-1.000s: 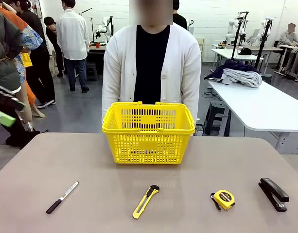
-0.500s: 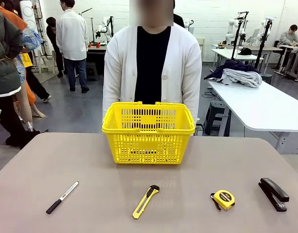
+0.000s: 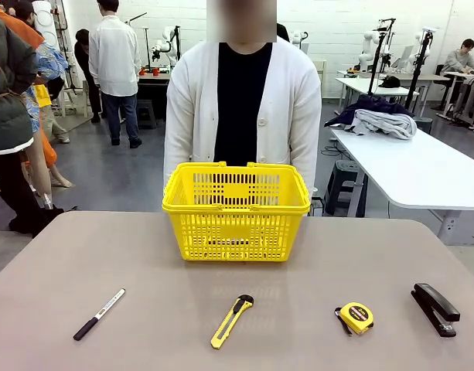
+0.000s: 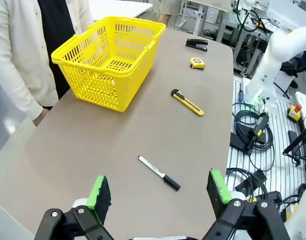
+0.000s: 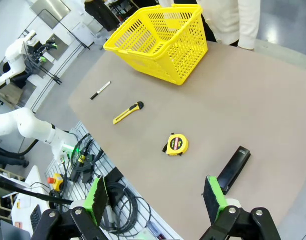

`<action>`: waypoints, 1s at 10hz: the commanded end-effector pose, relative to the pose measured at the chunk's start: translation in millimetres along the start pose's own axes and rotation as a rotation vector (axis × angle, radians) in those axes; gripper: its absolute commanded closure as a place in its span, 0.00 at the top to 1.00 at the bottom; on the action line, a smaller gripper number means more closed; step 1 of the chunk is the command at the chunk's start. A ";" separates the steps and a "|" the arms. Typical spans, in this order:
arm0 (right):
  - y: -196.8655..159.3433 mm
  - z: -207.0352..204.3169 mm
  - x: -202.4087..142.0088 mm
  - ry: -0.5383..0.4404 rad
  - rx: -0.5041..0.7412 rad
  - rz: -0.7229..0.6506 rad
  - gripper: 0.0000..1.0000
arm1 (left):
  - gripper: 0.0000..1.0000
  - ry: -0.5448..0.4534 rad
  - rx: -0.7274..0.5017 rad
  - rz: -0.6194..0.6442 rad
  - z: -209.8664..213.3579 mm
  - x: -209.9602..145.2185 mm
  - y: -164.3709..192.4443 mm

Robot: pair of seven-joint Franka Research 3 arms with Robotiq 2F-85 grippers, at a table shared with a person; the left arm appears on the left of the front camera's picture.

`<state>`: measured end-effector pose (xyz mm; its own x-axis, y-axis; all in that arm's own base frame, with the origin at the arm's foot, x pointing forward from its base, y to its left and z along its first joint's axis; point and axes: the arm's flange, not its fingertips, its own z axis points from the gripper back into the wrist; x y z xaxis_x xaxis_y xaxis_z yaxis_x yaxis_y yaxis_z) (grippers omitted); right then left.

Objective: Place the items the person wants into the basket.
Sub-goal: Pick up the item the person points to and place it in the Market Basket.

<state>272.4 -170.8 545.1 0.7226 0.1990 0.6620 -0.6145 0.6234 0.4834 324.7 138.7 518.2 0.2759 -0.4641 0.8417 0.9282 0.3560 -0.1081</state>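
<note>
The grey table (image 3: 82,255) carries all the things. The person (image 3: 198,108) in a white cardigan stands at its far edge. The yellow basket (image 3: 235,220) stands upright at the middle of the far edge. The left jaws and the right jaws are both spread wide, and nothing is between their green pads (image 4: 99,192). Along the near edge lie, well apart, the black stapler (image 3: 435,308) near the right corner, the yellow utility knife (image 3: 231,321) at the middle, the white marker (image 3: 98,314) toward the left corner, and the tape measure (image 3: 355,317) between knife and stapler.
</note>
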 end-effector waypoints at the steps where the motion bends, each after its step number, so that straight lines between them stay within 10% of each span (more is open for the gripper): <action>1: -0.2 -0.2 0.5 -0.018 0.017 0.012 1.00 | 1.00 -0.018 -0.003 -0.020 1.3 -0.5 1.3; 10: -0.2 -0.2 0.5 -0.018 0.017 0.012 1.00 | 1.00 -0.018 -0.003 -0.020 1.3 -0.5 1.3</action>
<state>272.4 -170.9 545.1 0.7226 0.1991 0.6620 -0.6146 0.6234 0.4833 323.7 138.1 518.1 0.2797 -0.4698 0.8373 0.9281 0.3556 -0.1105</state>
